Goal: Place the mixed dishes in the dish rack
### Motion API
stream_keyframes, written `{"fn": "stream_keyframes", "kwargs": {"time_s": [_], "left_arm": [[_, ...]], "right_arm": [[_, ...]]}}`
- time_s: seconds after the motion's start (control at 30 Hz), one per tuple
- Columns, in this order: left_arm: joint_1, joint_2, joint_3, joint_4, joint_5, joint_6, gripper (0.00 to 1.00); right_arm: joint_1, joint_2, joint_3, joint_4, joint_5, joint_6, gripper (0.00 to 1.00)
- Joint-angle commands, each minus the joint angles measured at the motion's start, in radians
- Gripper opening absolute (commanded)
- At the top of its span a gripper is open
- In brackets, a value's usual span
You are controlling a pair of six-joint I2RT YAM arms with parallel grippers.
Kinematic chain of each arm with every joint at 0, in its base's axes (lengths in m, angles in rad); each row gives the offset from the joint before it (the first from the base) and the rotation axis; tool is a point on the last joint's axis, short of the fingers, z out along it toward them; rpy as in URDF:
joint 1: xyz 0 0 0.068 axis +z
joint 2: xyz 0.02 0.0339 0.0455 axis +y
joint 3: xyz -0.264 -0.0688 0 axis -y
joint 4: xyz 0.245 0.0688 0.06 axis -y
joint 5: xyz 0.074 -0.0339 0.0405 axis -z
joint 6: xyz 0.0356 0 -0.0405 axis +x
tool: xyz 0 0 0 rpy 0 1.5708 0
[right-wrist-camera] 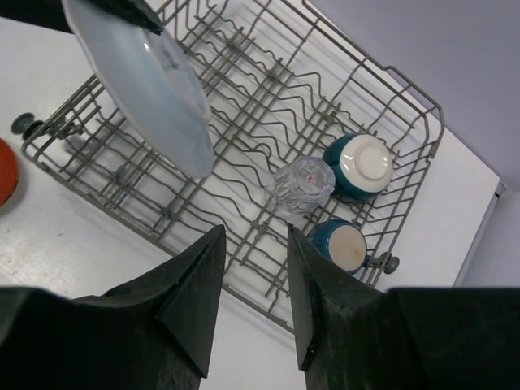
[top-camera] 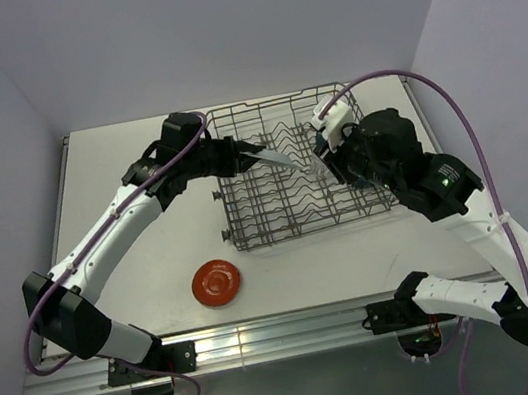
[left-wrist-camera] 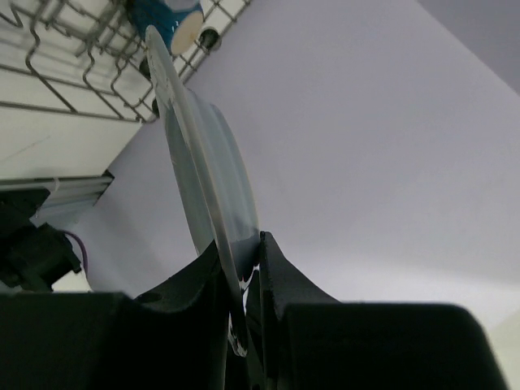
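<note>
The pale blue-grey plate (left-wrist-camera: 203, 162) is clamped by its rim between the left fingers (left-wrist-camera: 191, 284), which are pressed against both of its faces. It is held on edge and tilted over the left part of the dish rack (top-camera: 251, 243). No contact with a tine can be made out, and empty slots are seen beneath it in the right wrist view. The right fingers (right-wrist-camera: 195, 276) are spread apart with nothing between them. They are held above the rack and near the plate's free edge.

Further out, three pieces are already seated close together at the right end of the rack: the clear glass tumbler (right-wrist-camera: 303, 183), the cream bowl with dark outside (right-wrist-camera: 357, 166) and the dark blue mug (right-wrist-camera: 341, 244). The bowl and the mug are set mouth down.

Outside the rack, the red-orange plate (top-camera: 216, 282) is left lying flat on the worktop (top-camera: 154, 267), just off the rack's near left corner.

The task is judged to be past its middle. Three of the five dishes are loaded and a fourth is poised to be lowered between the tines. The red-orange plate is not yet picked up, so one placement and one full pick-and-place are reckoned to be left.
</note>
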Motion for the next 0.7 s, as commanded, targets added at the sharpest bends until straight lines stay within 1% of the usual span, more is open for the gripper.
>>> {"fn": "stream_keyframes", "kwargs": {"time_s": [0.0,0.07,0.13,0.23,0.27,0.3,0.33,0.37,0.4,0.43,0.5,0.57,0.67], "left_arm": [[-0.008,-0.041,-0.001,0.031,-0.133,-0.286,0.0],[-0.023,-0.027,-0.014,0.06,-0.187,-0.331,0.0],[-0.04,0.001,0.006,0.071,-0.259,-0.345,0.0],[-0.06,0.064,0.037,0.115,-0.324,-0.394,0.0],[-0.062,0.103,0.052,0.115,-0.324,-0.423,0.0],[-0.063,0.126,0.075,0.114,-0.324,-0.432,0.0],[-0.065,0.149,0.132,0.103,-0.364,-0.441,0.0],[-0.066,0.198,0.165,0.091,-0.372,-0.451,0.0],[-0.066,0.228,0.246,0.074,-0.381,-0.457,0.0],[-0.072,0.281,0.29,0.027,-0.399,-0.466,0.0],[-0.085,0.32,0.342,0.029,-0.414,-0.544,0.0],[-0.111,0.356,0.364,0.069,-0.485,-0.63,0.0],[-0.134,0.419,0.457,0.03,-0.525,-0.693,0.0]], "right_arm": [[0.006,0.016,0.043,0.04,0.098,-0.023,0.43],[0.006,0.004,0.034,0.042,0.091,0.008,0.42],[0.006,-0.03,0.008,0.054,0.094,0.051,0.42],[0.006,-0.071,-0.019,0.057,0.091,0.078,0.42],[0.006,-0.077,-0.023,0.051,0.091,0.081,0.42],[0.006,-0.09,-0.03,0.04,0.1,0.083,0.42],[0.006,-0.094,-0.035,0.033,0.109,0.085,0.42],[0.006,-0.1,-0.042,0.02,0.117,0.085,0.42],[0.006,-0.113,-0.047,0.016,0.126,0.086,0.42],[0.006,-0.12,-0.05,0.011,0.131,0.092,0.41],[0.006,-0.145,-0.056,0.0,0.135,0.095,0.41],[0.006,-0.157,-0.05,-0.016,0.143,0.101,0.41],[0.006,-0.177,-0.03,-0.05,0.16,0.092,0.41]]}}
